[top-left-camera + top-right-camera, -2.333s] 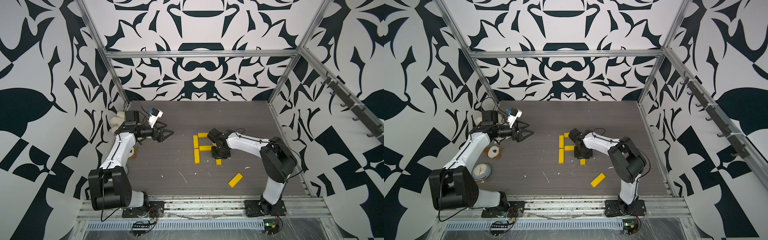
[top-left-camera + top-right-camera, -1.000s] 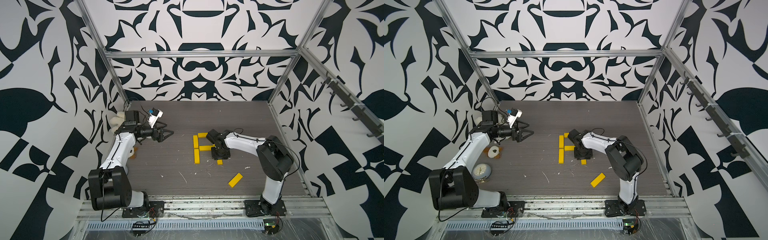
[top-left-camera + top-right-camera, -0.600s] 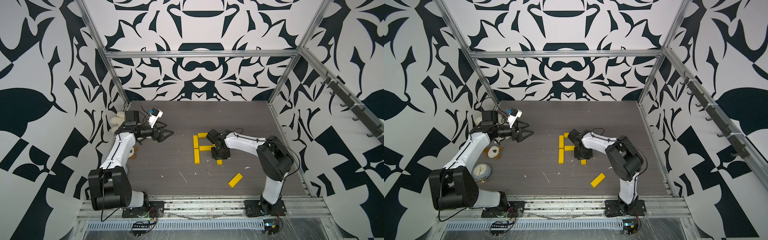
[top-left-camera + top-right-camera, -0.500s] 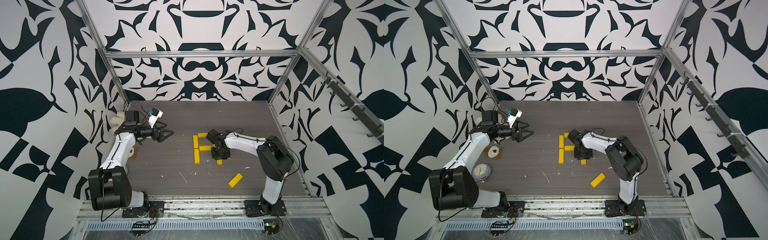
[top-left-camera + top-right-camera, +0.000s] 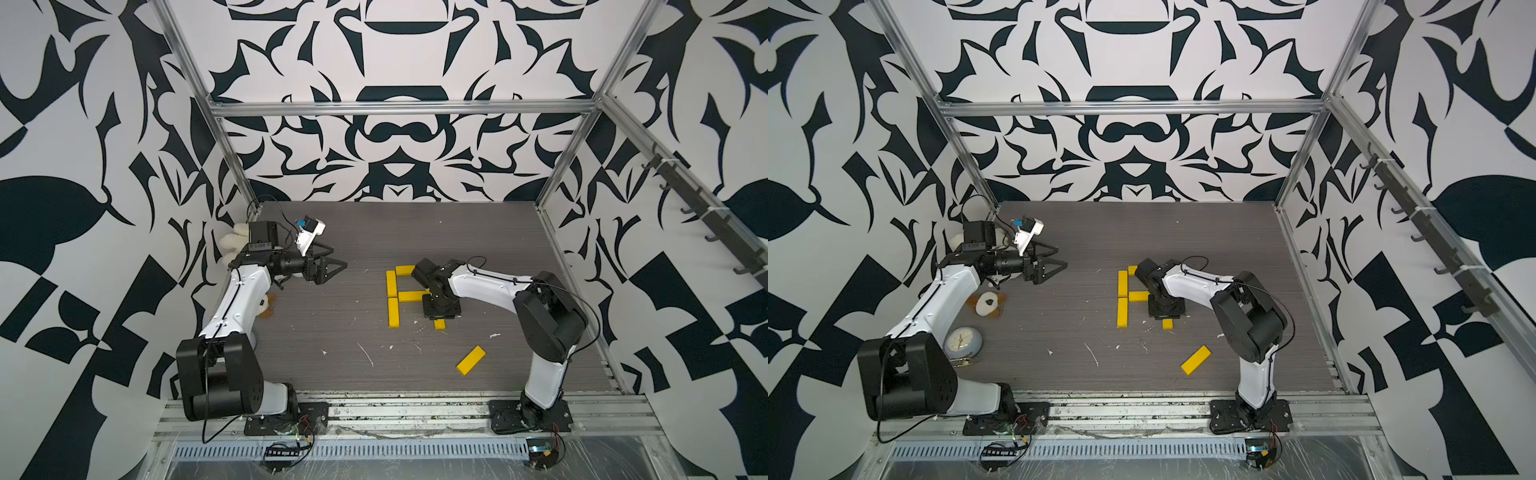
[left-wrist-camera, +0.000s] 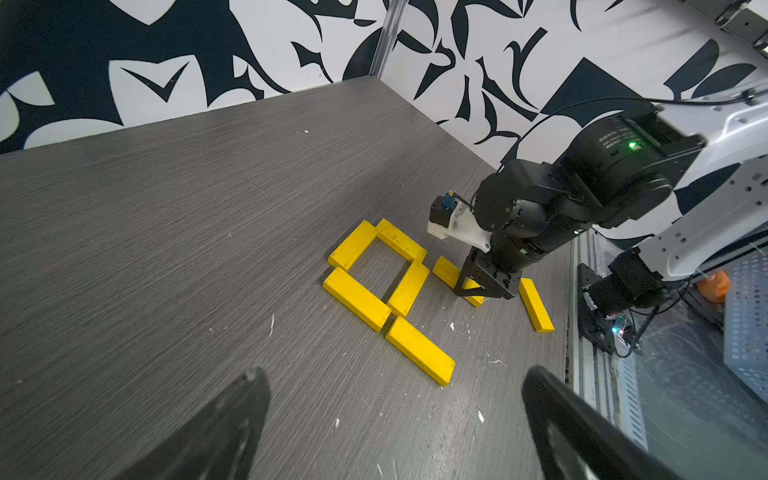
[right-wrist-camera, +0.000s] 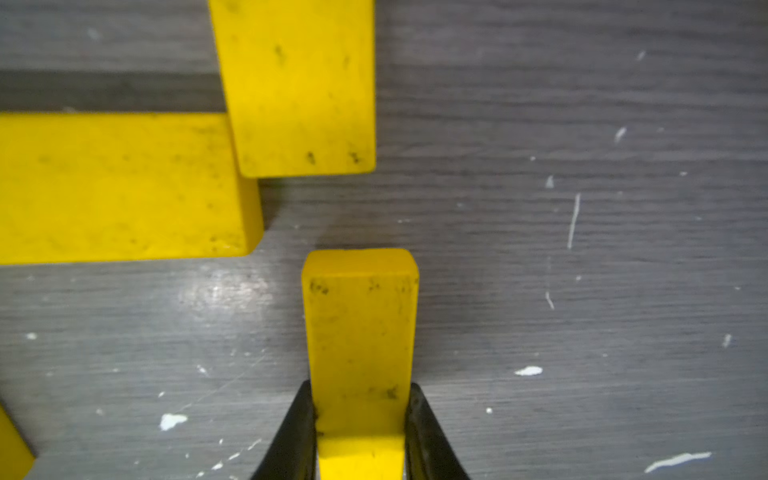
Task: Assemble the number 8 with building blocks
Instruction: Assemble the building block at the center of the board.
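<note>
Several yellow building blocks lie mid-table as a partial number 8 [image 5: 399, 291] [image 5: 1128, 296]: in the left wrist view two left uprights [image 6: 356, 299] [image 6: 419, 350], a top bar [image 6: 353, 245], a middle bar [image 6: 409, 282] and an upper right upright [image 6: 401, 240]. My right gripper [image 7: 360, 432] [image 5: 440, 318] is shut on another block [image 7: 359, 324] [image 5: 1167, 323], low at the table, just below the upper right upright [image 7: 295, 83] with a small gap. One loose block [image 5: 471, 360] [image 5: 1196, 360] lies slanted nearer the front. My left gripper [image 5: 338, 266] [image 6: 390, 415] hovers open and empty at the left.
A white plush toy [image 5: 232, 245] sits in the back left corner. A small brown and white toy [image 5: 988, 305] and a clock [image 5: 962, 341] lie by the left arm. White specks dot the grey table [image 5: 332, 324]. Patterned walls enclose three sides.
The right wrist has shifted very slightly over the block it grips. The left arm and the laid blocks have not moved.
</note>
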Robot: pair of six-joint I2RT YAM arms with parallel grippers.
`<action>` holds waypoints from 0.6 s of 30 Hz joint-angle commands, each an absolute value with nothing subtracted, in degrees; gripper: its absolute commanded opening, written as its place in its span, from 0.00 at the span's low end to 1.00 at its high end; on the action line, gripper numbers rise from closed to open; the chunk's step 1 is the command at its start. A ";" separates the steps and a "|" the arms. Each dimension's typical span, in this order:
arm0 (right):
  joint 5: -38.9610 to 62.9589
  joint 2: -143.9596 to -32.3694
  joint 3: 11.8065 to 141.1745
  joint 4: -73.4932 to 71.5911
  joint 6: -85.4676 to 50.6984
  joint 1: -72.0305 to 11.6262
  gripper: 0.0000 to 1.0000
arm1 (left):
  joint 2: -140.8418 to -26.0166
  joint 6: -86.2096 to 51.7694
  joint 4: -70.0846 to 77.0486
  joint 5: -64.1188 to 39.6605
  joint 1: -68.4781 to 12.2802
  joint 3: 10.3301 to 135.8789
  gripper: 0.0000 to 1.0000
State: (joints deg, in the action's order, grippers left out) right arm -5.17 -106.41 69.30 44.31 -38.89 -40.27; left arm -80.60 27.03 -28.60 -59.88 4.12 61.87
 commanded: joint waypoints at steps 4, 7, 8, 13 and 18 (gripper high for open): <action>-6.24 -103.91 71.92 46.15 -39.64 -41.22 0.27 | -79.63 27.69 -30.06 -61.52 4.29 62.94 1.00; -6.20 -104.39 71.98 45.79 -39.54 -41.21 0.28 | -79.47 27.72 -30.11 -61.44 4.30 62.97 0.99; -6.02 -104.69 71.98 45.66 -39.52 -41.22 0.28 | -79.40 27.70 -29.99 -61.44 4.31 62.84 1.00; -5.54 -105.31 72.16 45.26 -39.54 -41.22 0.28 | -79.15 27.71 -30.06 -61.26 4.27 62.76 0.99; -5.21 -105.12 71.98 44.78 -39.54 -41.22 0.29 | -79.28 27.82 -30.04 -61.37 4.30 62.78 0.99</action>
